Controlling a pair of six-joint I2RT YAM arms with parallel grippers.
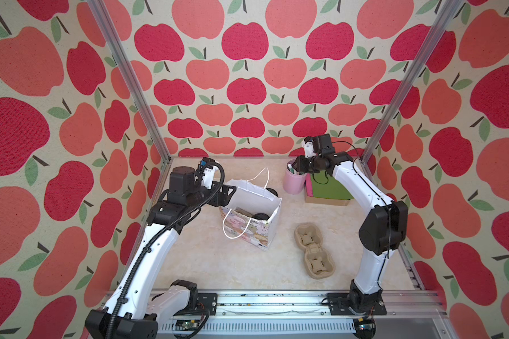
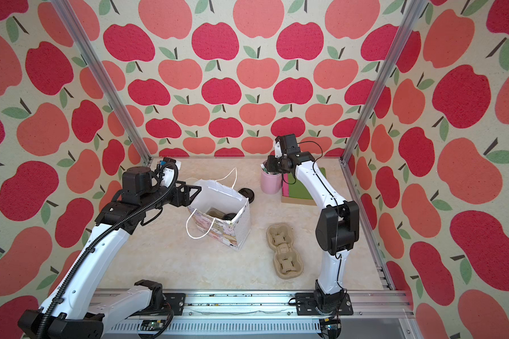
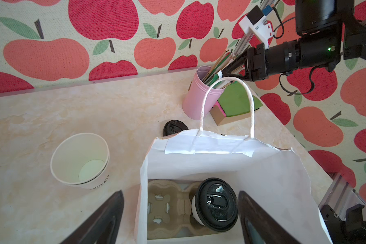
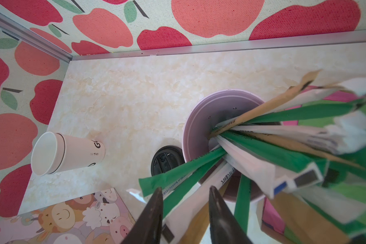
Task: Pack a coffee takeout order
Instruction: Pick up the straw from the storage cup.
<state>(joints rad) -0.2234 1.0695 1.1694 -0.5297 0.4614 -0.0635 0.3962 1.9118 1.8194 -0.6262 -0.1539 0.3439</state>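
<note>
A paper gift bag [image 1: 249, 205] stands open mid-table. Inside it lies a tan pulp carrier [image 3: 165, 205] holding a white cup with a black lid [image 3: 215, 203]. My left gripper [image 3: 180, 191] is open wide at the bag's mouth, both fingers above the rim. My right gripper [image 4: 186, 187] hovers over the pink holder [image 4: 199, 118]; its jaws stand apart, with a white wrapped straw [image 4: 199, 202] and a green one between them. Green napkins [image 1: 326, 187] lie in a box to the right of the holder.
A second tan carrier [image 1: 313, 251] lies on the table to the right of the bag. A loose black lid [image 3: 174, 127] sits behind the bag. Stacked empty white cups [image 3: 80, 158] stand at the back left. The cardboard napkin box [image 1: 326, 201] also holds pink napkins.
</note>
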